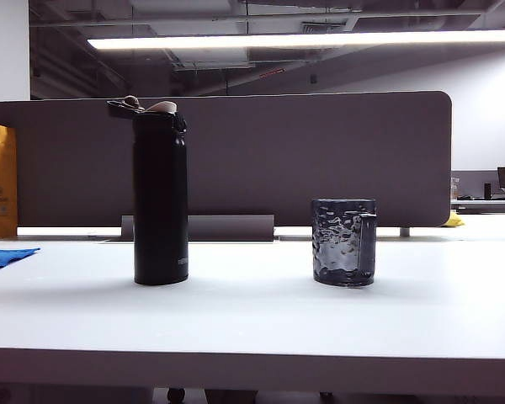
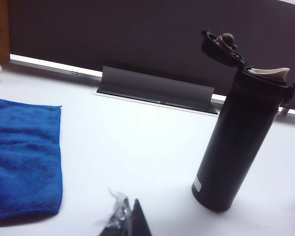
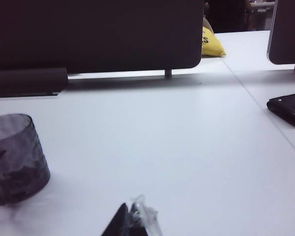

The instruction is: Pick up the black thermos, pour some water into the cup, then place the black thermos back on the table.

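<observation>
One tall, slim, matte-black cylindrical thermos (image 1: 160,198) stands upright on the large flat white bench (image 1: 252,324), left of centre in the exterior view. Its flip-top lid is swung open at the top, baring a beige spout, and small white lettering sits near its base. One short, dark smoky-blue translucent glass cup (image 1: 344,241) with a dimpled, hammered surface and a straight side handle stands upright at the thermos's 3 o'clock, well apart from it; the thermos rises to roughly twice the cup's height. Neither vessel is touched by anything. One wide, matte grey partition panel with rounded corners (image 1: 320,156) runs across the back of the bench at 12 o'clock. One soft, fuzzy blue cloth (image 2: 22,157) lies flat at the thermos's 9 o'clock, near the bench's left edge. One orange-yellow paper bag (image 1: 0,177) stands at the far left, and one flat black case (image 3: 289,108) lies on the neighbouring bench off to the right. Two pincers show, one per wrist view, only as dark tips with a scrap of clear wrapping: the left pincer (image 2: 125,221) hovers well above the bench near the thermos, the right pincer (image 3: 132,221) likewise near the cup. Both pincers are closed tight and hold nothing.
</observation>
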Available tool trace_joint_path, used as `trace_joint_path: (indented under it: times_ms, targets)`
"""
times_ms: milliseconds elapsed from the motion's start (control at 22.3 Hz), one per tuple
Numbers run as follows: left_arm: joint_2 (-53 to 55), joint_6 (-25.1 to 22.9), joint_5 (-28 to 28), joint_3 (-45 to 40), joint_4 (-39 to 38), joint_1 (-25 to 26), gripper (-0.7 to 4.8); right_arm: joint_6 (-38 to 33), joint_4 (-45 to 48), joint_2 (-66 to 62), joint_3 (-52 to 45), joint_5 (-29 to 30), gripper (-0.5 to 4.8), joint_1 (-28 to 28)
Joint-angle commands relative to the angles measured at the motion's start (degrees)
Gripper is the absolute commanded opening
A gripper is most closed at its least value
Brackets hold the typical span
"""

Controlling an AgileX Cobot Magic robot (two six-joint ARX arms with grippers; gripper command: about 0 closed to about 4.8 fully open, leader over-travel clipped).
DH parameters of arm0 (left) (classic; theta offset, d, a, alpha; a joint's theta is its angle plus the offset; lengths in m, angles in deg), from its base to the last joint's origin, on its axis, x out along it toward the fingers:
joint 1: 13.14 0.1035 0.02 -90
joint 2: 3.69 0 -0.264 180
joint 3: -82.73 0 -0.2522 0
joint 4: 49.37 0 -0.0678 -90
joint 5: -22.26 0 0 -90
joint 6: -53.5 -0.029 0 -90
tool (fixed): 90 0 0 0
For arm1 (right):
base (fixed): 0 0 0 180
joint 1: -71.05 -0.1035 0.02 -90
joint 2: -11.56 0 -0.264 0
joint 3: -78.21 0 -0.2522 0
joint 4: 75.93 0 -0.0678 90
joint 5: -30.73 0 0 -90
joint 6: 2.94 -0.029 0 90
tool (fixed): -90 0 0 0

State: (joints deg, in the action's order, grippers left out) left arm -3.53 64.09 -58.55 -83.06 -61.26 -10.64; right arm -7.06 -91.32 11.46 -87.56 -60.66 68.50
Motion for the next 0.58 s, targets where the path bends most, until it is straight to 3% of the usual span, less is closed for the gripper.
trace_joint_path:
  times_ms: [45,359,538,583]
  targets:
    - [0.1,0.2,0.1,0.1,1.7,0.1,-0.05,0.0,1.0,0.0,-0.2,0.1,-0.01,-0.1]
    - [0.1,0.3,0.0,0.1,2.0,0.1,-0.05,0.0,1.5,0.0,-0.2,0.0,-0.01,-0.1]
    - [0.1,3.1,0.4,0.4,2.1,0.1,-0.05,-2.5,2.0,0.0,0.5,0.4,0.04,-0.1]
    - [0.1,4.4,1.4,0.9,2.1,0.1,0.07,-4.0,1.6,0.0,1.4,1.3,0.55,-0.1]
